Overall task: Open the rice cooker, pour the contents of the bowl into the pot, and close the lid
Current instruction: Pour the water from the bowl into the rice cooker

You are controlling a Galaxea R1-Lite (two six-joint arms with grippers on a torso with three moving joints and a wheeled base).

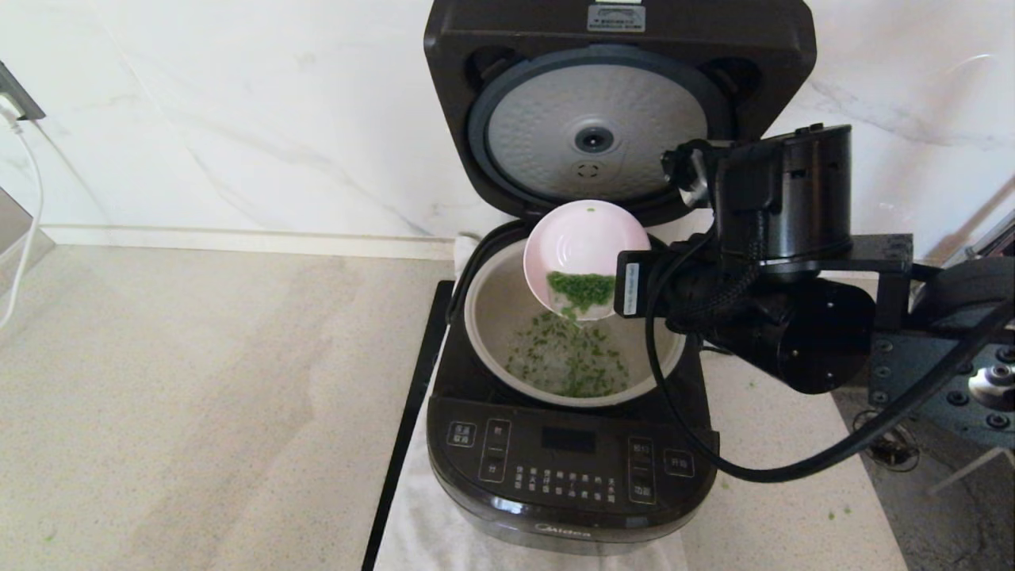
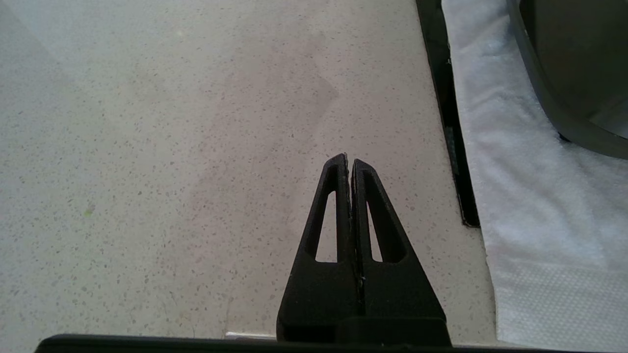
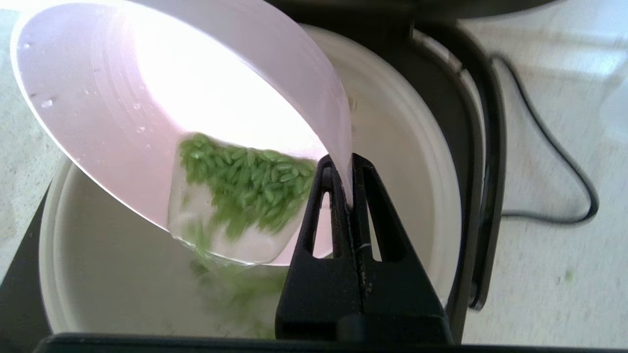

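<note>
The black rice cooker (image 1: 567, 468) stands open, its lid (image 1: 595, 127) raised with the dimpled silver disc facing me. My right gripper (image 3: 344, 162) is shut on the rim of the pale pink bowl (image 1: 583, 238) (image 3: 162, 98), which is tilted steeply over the grey-beige pot (image 1: 492, 309) (image 3: 402, 162). Green bits in water (image 3: 245, 186) are gathered at the bowl's low edge and spill over it. More green bits (image 1: 567, 361) lie in water on the pot's bottom. My left gripper (image 2: 349, 159) is shut and empty above the bare counter, left of the cooker.
A white towel (image 2: 530, 196) lies under the cooker, with a black strip (image 1: 412, 404) along its left edge. The cooker's black cord (image 3: 554, 157) trails on the counter. A few green bits (image 1: 840, 511) are scattered at the right. A marble wall (image 1: 238, 119) stands behind.
</note>
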